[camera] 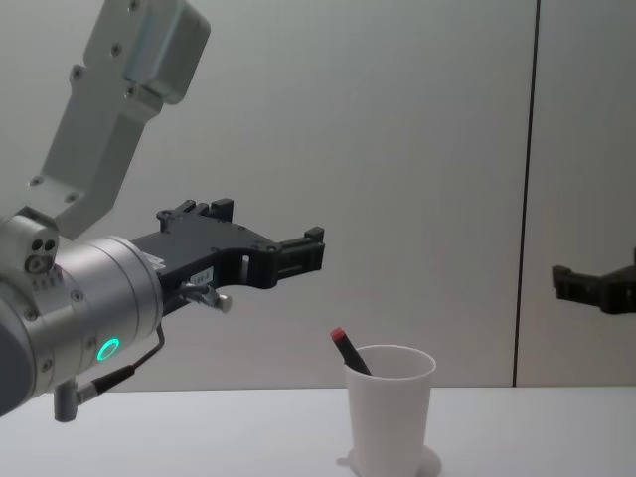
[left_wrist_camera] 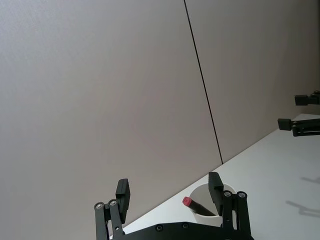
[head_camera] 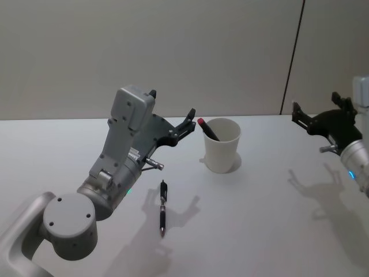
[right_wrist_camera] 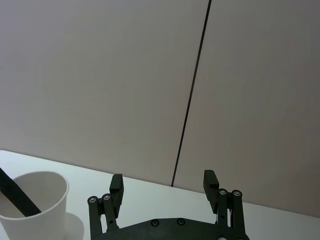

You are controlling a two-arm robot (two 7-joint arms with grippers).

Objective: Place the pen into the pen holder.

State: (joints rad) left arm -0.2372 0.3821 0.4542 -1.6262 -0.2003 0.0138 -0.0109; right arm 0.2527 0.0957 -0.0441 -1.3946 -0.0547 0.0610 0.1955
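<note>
A black pen [head_camera: 162, 214] lies on the white table [head_camera: 259, 231], in front of and to the left of the pen holder [head_camera: 222, 145], a white paper cup [camera: 390, 409]. A second black pen with a red cap [head_camera: 203, 124] stands slanted inside the cup [left_wrist_camera: 220, 192]. My left gripper [head_camera: 173, 107] hovers open and empty just left of the cup's rim, above the table [left_wrist_camera: 169, 187] [camera: 268, 234]. My right gripper [head_camera: 314, 109] hangs open and empty far to the right of the cup [right_wrist_camera: 163, 181] [camera: 574, 280].
A plain wall with a dark vertical seam [head_camera: 293, 57] stands behind the table. The left arm's grey wrist and elbow [head_camera: 69, 222] take up the near left of the table.
</note>
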